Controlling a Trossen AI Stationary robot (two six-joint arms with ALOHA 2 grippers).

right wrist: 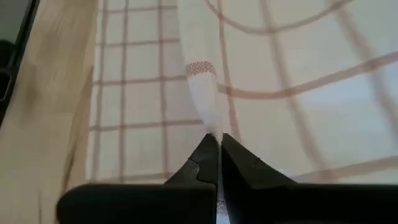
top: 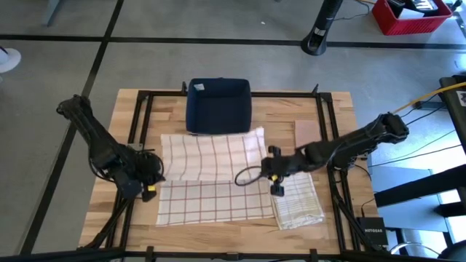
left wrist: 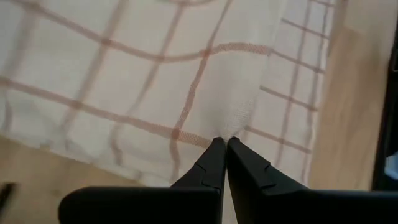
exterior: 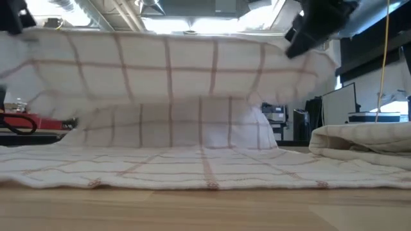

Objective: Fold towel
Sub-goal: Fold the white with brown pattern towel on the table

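A white towel with thin red checks [top: 211,156] is raised across the middle of the table. In the low view it hangs like a curtain [exterior: 192,70] between the two grippers. Its near half [top: 215,202] lies flat on the wood [exterior: 192,170]. My left gripper [top: 149,182] is shut on the towel's left side. My right gripper [top: 275,175] is shut on its right side, opposite the left one. Both are lifted above the table, at the upper left [exterior: 13,16] and upper right [exterior: 308,29] of the low view. My left gripper [left wrist: 222,142] pinches a small peak of cloth [left wrist: 233,121] at the towel's left side between its two fingertips. The cloth spreads away from the tips, lifted and drawn out. My right gripper [right wrist: 214,138] pinches a narrow gathered strip of the hem [right wrist: 205,106] at the towel's right side between its fingertips. The towel hangs from both holds, near part on the table.
A second towel, folded, lies at the table's right near side [top: 298,202], close under the right arm [exterior: 366,144]. A dark blue bin [top: 218,105] stands at the far edge, just behind the raised towel. A black cable loops by the right gripper [top: 246,175]. Black frame rails [top: 138,116] border the table.
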